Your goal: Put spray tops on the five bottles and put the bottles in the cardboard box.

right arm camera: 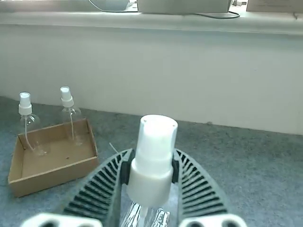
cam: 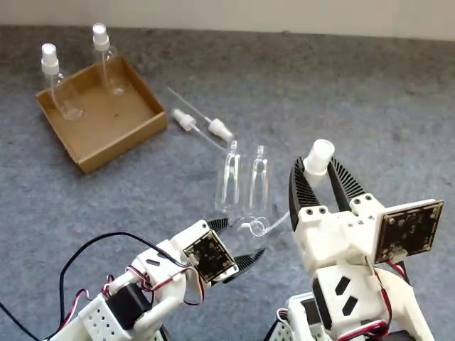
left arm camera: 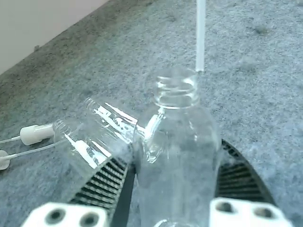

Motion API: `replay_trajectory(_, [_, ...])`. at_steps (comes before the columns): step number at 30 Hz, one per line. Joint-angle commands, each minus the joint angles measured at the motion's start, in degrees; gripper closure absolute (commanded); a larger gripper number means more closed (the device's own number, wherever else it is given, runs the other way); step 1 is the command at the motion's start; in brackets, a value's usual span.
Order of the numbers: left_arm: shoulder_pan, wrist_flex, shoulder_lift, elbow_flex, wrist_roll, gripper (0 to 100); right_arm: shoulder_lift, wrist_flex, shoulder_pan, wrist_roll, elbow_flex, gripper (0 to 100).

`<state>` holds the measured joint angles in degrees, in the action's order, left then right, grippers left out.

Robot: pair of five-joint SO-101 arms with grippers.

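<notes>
Standing here, what strikes me is how the two arms have split the job. The left jaws are closed snugly on both sides of an uncapped clear plastic bottle (left arm camera: 177,156), its threaded neck poking up past their tips, presumably so it cannot tip or spin when a top is pressed on. The right jaws are clamped on the collar of a white plastic spray top (right arm camera: 151,161), nozzle end up, with its thin white dip tube (left arm camera: 200,33) hanging below them. The tube's end sits just above the rim of the bottle's mouth and is not yet inside (threading that straw looks to me like the fiddly part). Just beyond the left jaws a second uncapped bottle (cam: 229,177) and a third uncapped bottle (cam: 259,176) lie side by side, near enough to be taken up next. Farther out from them one loose spray top (cam: 183,119) and another loose spray top (cam: 220,129) lie on their sides on the grey carpeted worktop (cam: 355,92), tubes trailing. Well apart from both pairs of jaws sits the shallow brown cardboard box (cam: 124,145), with one capped bottle (cam: 53,78) and a second capped bottle (cam: 105,64) standing along its far side, which leaves room for three more.
</notes>
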<state>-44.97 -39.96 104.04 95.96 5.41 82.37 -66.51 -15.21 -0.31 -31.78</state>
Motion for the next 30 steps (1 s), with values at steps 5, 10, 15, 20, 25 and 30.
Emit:
replay_trajectory(5, [-0.75,0.26,0.31,1.10,-0.18,90,0.22,-0.22,-0.92,0.79,0.75,95.7])
replay_trajectory(10, [-0.75,0.26,0.31,1.10,-0.18,90,0.22,1.80,-0.75,0.97,-3.30,95.7])
replay_trajectory(15, [-0.75,0.26,0.31,1.10,-0.18,90,0.22,4.44,-0.92,0.88,-4.62,95.7])
replay_trajectory(20, [-0.75,0.26,0.31,1.10,-0.18,90,0.22,4.70,-0.75,1.14,-3.82,95.7])
replay_trajectory(25, [-0.75,0.18,0.31,1.10,-0.18,90,0.22,4.62,-0.66,2.64,0.48,95.7])
replay_trajectory(30, [-0.75,0.18,0.31,1.10,-0.18,90,0.22,4.62,-0.66,3.87,2.59,95.7])
